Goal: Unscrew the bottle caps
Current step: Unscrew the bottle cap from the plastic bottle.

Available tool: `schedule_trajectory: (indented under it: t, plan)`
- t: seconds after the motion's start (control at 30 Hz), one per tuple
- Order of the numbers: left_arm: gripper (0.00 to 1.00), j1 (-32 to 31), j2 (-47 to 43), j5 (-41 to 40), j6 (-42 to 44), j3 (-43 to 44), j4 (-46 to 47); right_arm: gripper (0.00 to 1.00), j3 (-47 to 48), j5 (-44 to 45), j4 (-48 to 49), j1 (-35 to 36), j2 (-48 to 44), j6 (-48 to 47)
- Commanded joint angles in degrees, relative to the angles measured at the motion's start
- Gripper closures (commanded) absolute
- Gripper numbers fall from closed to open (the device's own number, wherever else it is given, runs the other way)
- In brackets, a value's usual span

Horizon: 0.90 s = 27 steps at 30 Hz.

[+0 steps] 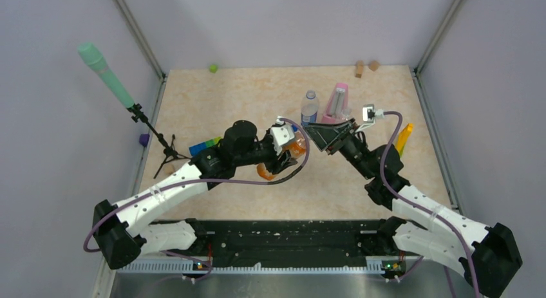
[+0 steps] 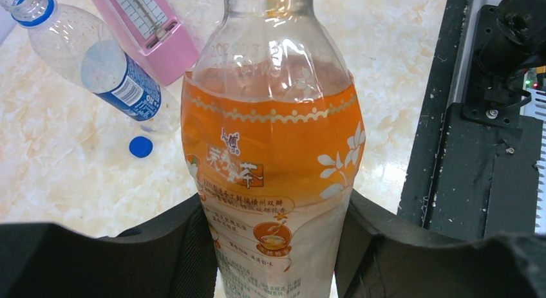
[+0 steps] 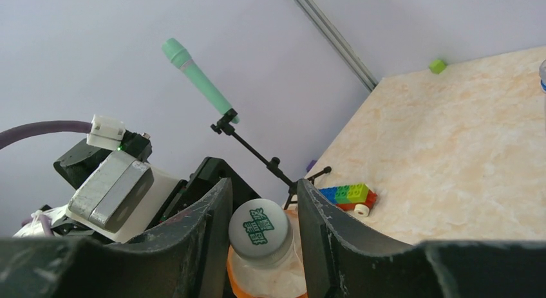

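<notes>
Item: orange bottle, mid worktop, clamped in your L hand; white cap inside R hand, set narrow, contact unclear; risk: loose pinch slips on cap, or bottle spins in L grip.

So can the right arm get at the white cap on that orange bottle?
Probably yes: the right tool has a finger on either side of the white cap, with nothing in between, and the left tool grips the orange bottle.

Robotics lab: walled test table, mic stand.
</notes>
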Motion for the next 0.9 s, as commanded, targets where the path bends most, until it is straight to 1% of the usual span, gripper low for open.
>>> schedule_trajectory:
  t: [0.0, 0.1, 0.13, 0.2, 0.23, 0.27, 0.5, 0.63, 0.7, 0.8, 0.87]
  plan:
    - [1.0, -0.47, -0.16, -0.62, 0.52, 1.14, 3.22, 0.6, 2.02, 2.13, 0.52, 0.51, 0.09, -1.57]
    - [1.0, -0.51, -0.15, -0.71, 0.58, 1.13, 3.16, 0.66, 2.02, 1.9, 0.69, 0.51, -0.09, -1.88]
    - [1.0, -0.51, -0.08, -0.72, 0.51, 1.08, 3.18, 0.63, 1.95, 1.38, 1.0, 0.56, 0.1, -1.87]
    - [1.0, -0.51, 0.15, -0.64, 0.46, 1.21, 3.26, 0.51, 1.82, 0.04, 1.96, 0.51, 0.51, -1.75]
    - [1.0, -0.51, 0.22, -0.54, 0.46, 1.25, 3.33, 0.5, 1.7, -0.38, 2.42, 0.58, 0.83, -1.48]
    - [1.0, -0.57, 0.34, -0.47, 0.4, 1.33, 3.35, 0.51, 1.59, -0.52, 2.91, 0.53, 1.03, -1.28]
    - [1.0, -0.51, 0.52, -0.2, 0.31, 1.35, 3.01, 0.74, -0.22, 0.88, 5.14, 0.52, 0.52, -0.58]
    - [1.0, -0.51, 0.63, 1.07, 0.34, 1.51, 2.9, 1.0, -0.55, 0.32, 5.77, 0.51, 0.32, -1.57]
    - [1.0, -0.51, 0.71, 3.65, 0.43, 1.64, 2.78, 1.0, -0.36, -2.2, 6.6, 0.52, 0.44, -3.69]
    - [1.0, -0.24, 0.82, 8.23, 0.5, 2.17, 1.66, 1.0, -0.24, -10.09, 9.19, 0.31, 0.3, -8.38]
    - [1.0, 1.64, 0.95, 14.78, 0.55, 2.36, 0.99, 1.0, 1.29, -17.91, 9.37, -0.48, 0.54, -11.22]
